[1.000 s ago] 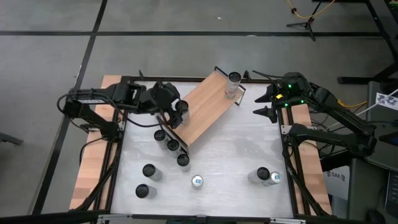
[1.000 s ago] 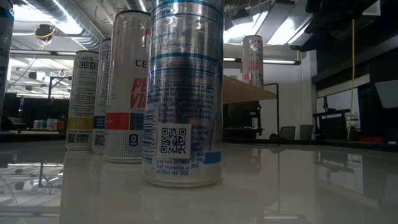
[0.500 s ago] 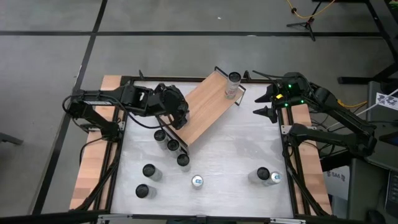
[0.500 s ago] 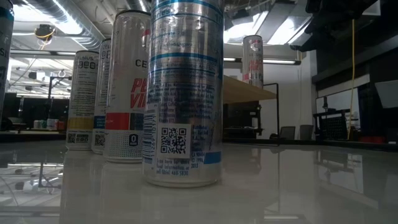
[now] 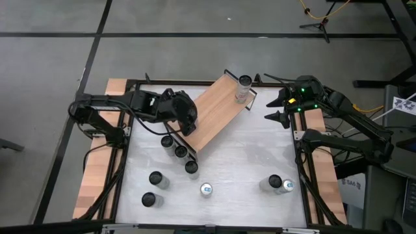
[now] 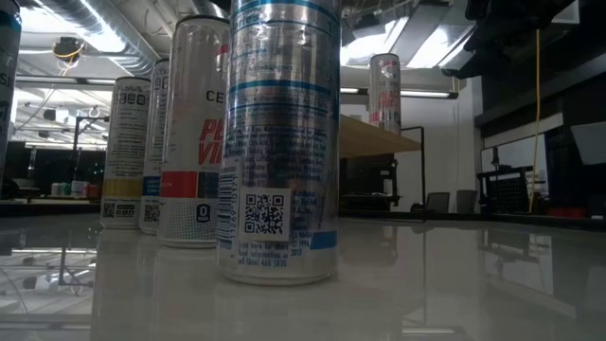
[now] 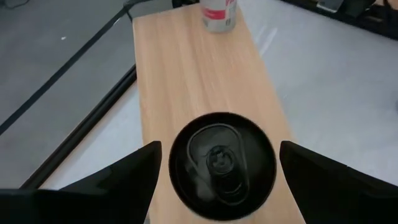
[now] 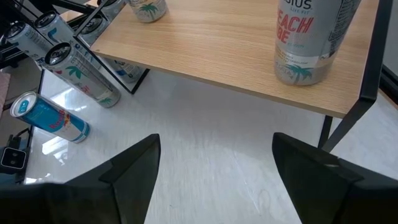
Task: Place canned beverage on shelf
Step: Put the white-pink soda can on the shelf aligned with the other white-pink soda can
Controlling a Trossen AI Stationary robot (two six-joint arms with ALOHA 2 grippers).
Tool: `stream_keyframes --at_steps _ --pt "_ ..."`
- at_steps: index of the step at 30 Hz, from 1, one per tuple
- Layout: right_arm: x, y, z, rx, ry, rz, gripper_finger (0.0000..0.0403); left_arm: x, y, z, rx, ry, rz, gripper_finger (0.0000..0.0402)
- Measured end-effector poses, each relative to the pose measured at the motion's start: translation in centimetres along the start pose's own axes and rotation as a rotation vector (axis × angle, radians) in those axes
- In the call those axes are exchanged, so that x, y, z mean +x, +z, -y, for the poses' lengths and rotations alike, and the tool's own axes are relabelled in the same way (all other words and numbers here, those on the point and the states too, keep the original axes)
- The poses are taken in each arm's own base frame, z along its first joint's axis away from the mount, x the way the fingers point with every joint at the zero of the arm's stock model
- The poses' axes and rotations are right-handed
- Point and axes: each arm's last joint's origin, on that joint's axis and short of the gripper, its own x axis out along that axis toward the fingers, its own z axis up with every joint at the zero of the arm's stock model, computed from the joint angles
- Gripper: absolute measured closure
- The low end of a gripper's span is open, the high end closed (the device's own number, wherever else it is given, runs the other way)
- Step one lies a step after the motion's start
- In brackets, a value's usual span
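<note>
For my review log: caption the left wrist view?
Left gripper open around a black-topped can standing on the wooden shelf, another can at its far end.

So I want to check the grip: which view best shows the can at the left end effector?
The left wrist view: the black-topped can stands over the shelf, centred between the fingers. In the high view, the left end effector hides it. Low view: not identifiable.

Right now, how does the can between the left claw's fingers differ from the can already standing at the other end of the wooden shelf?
The black-topped can stands between the left gripper's open fingers; the red-lettered can stands free. The black-topped can is at the shelf's near end, the red-lettered can at its far end. Both are upright on the shelf.
</note>
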Motion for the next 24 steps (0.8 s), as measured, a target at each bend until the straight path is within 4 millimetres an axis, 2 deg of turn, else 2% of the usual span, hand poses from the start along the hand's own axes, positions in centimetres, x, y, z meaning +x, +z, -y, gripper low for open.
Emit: stream_keyframes --at_steps 11,20,24 --pt "0.0 0.0 0.0 0.000 0.000 0.000 0.0098 0.1 -0.1 0.0 0.000 -0.003 -0.017 0.0083" --pt "0.0 0.0 0.0 0.000 0.001 -0.001 0.0098 1.7 -0.4 0.9 0.038 0.024 -0.069 0.0083" --pt "0.0 0.0 0.0 0.000 0.001 0.000 0.0098 1.7 -0.5 0.9 0.044 0.028 -0.073 0.0083"
